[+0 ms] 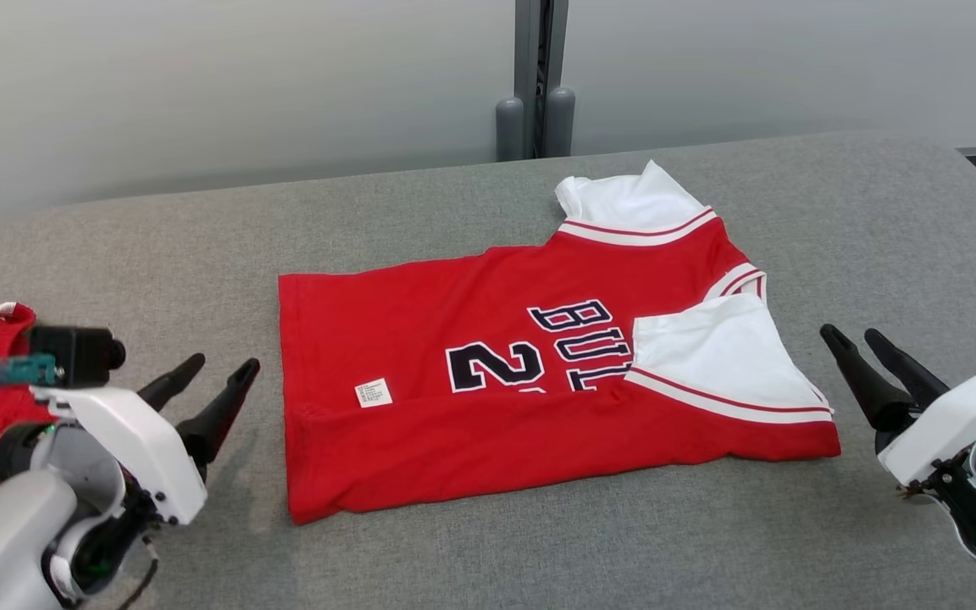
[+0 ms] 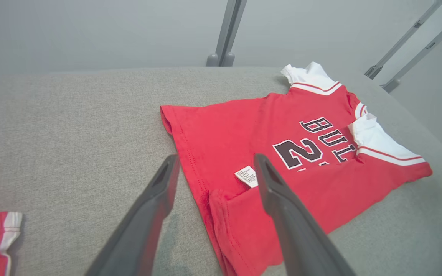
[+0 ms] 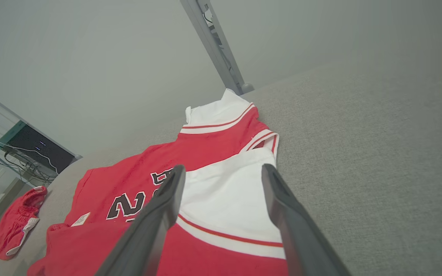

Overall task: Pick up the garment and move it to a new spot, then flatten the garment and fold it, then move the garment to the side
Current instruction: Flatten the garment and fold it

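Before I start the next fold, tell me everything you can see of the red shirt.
The shirt is red fabric with white, red-striped sleeves, dark white-edged lettering and a white label. It lies flat on the grey fabric surface, its near long edge folded over the front, covering part of the print; one sleeve is folded onto the chest. The open left hand and right hand are clear of it.

Folds of the jersey [image 1: 403,322] partly cover its lettering [image 1: 496,366].
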Available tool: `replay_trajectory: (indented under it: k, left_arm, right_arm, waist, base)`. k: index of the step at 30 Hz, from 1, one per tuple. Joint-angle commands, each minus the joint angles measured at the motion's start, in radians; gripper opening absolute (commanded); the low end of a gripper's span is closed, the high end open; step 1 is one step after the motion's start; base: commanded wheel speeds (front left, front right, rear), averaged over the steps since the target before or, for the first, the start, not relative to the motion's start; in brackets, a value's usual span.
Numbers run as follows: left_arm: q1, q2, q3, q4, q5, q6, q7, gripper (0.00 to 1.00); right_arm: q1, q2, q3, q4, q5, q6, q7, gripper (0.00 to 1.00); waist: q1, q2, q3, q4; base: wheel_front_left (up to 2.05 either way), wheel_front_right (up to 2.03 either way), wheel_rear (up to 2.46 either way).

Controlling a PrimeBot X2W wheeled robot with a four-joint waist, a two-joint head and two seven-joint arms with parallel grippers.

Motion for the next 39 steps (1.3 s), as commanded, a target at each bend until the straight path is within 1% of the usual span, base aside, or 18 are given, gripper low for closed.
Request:
replay_trajectory:
  k: [1,2,7,11,13,18,21,27,33,39]
  left_arm:
    - [0.035,-0.005,0.008,-0.017,0.012,0.024,-0.040,1.00]
    - [0.035,-0.005,0.008,-0.017,0.012,0.024,-0.040,1.00]
    - [0.123,-0.022,0.010,-0.067,0.056,0.123,-0.166,1.00]
    - [0.193,-0.040,0.005,-0.096,0.067,0.186,-0.224,1.00]
    - [0.223,-0.059,0.002,-0.106,0.059,0.206,-0.240,1.00]
    - [0.257,-0.104,-0.015,-0.083,0.067,0.237,-0.256,1.00]
    - [0.259,-0.130,-0.036,-0.053,0.076,0.247,-0.244,1.00]
    - [0.233,-0.163,-0.052,0.007,0.078,0.248,-0.222,1.00]
    - [0.208,-0.176,-0.066,0.049,0.081,0.230,-0.198,1.00]
    - [0.186,-0.206,-0.079,0.089,0.074,0.212,-0.175,1.00]
  right_arm:
    - [0.021,0.002,-0.025,0.019,-0.028,0.001,-0.005,1.00]
    - [0.021,0.002,-0.025,0.019,-0.028,0.001,-0.005,1.00]
    - [0.074,0.034,-0.108,0.065,-0.110,0.001,-0.005,1.00]
    - [0.136,0.061,-0.165,0.089,-0.153,0.001,-0.005,1.00]
    - [0.167,0.069,-0.191,0.099,-0.167,0.001,-0.005,1.00]
    - [0.222,0.099,-0.233,0.126,-0.190,0.001,-0.005,1.00]
    - [0.237,0.122,-0.247,0.140,-0.191,0.001,0.003,1.00]
    - [0.210,0.165,-0.262,0.177,-0.184,0.001,0.047,1.00]
    - [0.180,0.199,-0.281,0.245,-0.189,0.001,0.076,1.00]
    - [0.149,0.229,-0.296,0.314,-0.183,0.001,0.121,1.00]
  waist:
    - [0.0000,0.0000,-0.005,0.001]
    - [0.0000,0.0000,-0.005,0.001]
    - [0.0000,0.0000,-0.013,0.002]
    - [0.0000,0.0000,-0.018,0.007]
    - [0.0000,0.0000,-0.016,0.011]
    - [0.0000,0.0000,-0.006,0.015]
    - [0.0000,0.0000,0.001,0.012]
    - [0.0000,0.0000,0.013,0.004]
    - [0.0000,0.0000,0.026,0.010]
    - [0.0000,0.0000,0.045,0.019]
  base:
    - [0.00,0.00,0.00]
    - [0.00,0.00,0.00]
    - [0.00,0.00,0.00]
    - [0.00,0.00,0.00]
    - [0.00,0.00,0.00]
    - [0.00,0.00,0.00]
    - [0.00,0.00,0.00]
    - [0.00,0.00,0.00]
    - [0.00,0.00,0.00]
    - [0.00,0.00,0.00]
